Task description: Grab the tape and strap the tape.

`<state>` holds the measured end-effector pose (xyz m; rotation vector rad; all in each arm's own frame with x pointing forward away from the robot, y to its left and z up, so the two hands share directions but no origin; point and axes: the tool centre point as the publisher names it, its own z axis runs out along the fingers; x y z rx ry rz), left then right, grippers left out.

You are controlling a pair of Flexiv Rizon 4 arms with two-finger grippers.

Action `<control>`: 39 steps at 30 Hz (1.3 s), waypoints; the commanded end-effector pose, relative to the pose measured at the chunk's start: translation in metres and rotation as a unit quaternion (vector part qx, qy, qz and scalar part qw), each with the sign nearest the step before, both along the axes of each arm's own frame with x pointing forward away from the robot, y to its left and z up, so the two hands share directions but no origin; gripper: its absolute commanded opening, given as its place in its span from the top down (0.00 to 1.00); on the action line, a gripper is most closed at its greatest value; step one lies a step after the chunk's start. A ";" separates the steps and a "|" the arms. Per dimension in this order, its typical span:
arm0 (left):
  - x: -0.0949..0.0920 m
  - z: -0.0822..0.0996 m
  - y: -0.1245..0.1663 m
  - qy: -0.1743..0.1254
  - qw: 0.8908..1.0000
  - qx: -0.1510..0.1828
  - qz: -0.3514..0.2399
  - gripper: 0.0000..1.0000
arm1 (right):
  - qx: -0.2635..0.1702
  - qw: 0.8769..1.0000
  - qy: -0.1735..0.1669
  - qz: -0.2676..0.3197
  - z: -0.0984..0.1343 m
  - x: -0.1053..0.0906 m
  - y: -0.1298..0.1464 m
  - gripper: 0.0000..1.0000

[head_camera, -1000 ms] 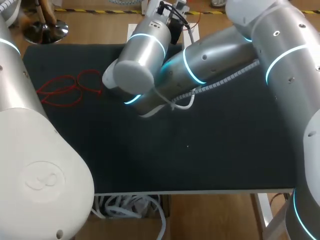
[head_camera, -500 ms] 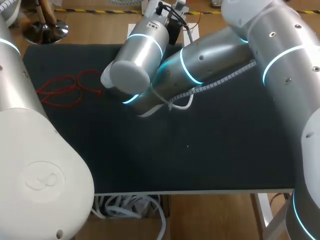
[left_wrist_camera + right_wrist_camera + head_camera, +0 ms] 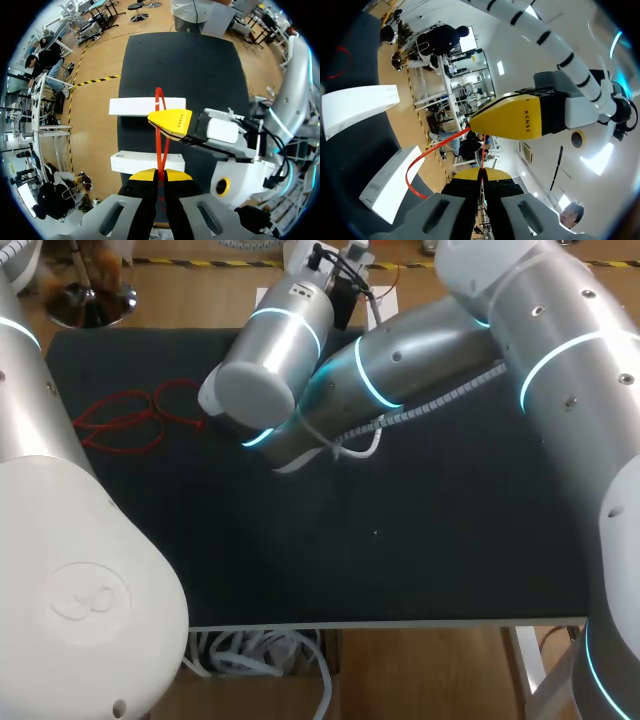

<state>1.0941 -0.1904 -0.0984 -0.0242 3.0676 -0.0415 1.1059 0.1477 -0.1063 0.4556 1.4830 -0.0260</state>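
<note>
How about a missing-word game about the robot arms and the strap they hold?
1. The strap pinched in the left tool is ____ in colour.
2. The right tool holds the same strap, and the tips of both tools are ____.
3. The table has a ____ top.
Missing words: red, yellow, black.

Black-topped table (image 3: pixel 400 560), looped red tape (image 3: pixel 130 420) lying near its left end
</note>
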 end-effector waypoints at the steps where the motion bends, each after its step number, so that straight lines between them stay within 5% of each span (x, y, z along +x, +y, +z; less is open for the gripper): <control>1: 0.000 0.001 -0.001 0.001 1.000 0.002 0.001 1.00 | -0.001 1.000 0.003 0.000 -0.002 0.001 0.002 1.00; 39: 0.000 0.001 -0.001 0.001 1.000 0.002 0.001 1.00 | 0.004 1.000 -0.002 0.018 0.006 -0.007 0.015 1.00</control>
